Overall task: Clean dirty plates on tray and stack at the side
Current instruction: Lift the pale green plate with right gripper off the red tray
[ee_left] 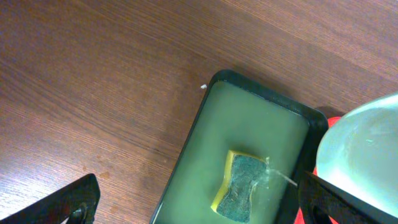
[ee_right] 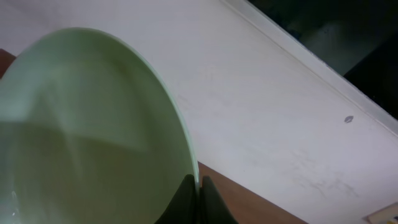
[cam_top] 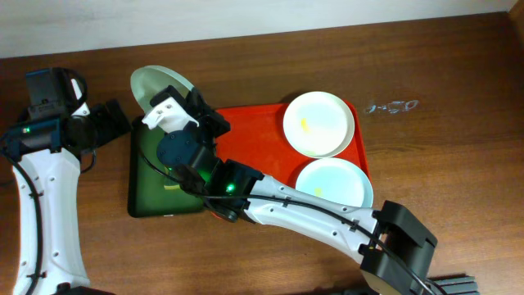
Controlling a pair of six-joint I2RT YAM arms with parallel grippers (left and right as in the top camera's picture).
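My right gripper (cam_top: 182,97) is shut on the rim of a pale mint plate (cam_top: 160,84) and holds it tilted above the dark green tray (cam_top: 139,184). The plate fills the left half of the right wrist view (ee_right: 87,137), its rim pinched between the fingers (ee_right: 198,193). It also shows at the right of the left wrist view (ee_left: 367,149). A cream-white plate (cam_top: 318,123) with a yellow smear and a pale mint-blue plate (cam_top: 332,182) lie on the red tray (cam_top: 262,135). My left gripper (ee_left: 199,202) is open and empty above the green tray's left rim.
The green tray (ee_left: 249,118) holds murky liquid and a yellow-and-green sponge (ee_left: 241,186). A small spill of water drops (cam_top: 391,106) lies on the wooden table right of the red tray. The left arm (cam_top: 45,164) stands at the table's left side.
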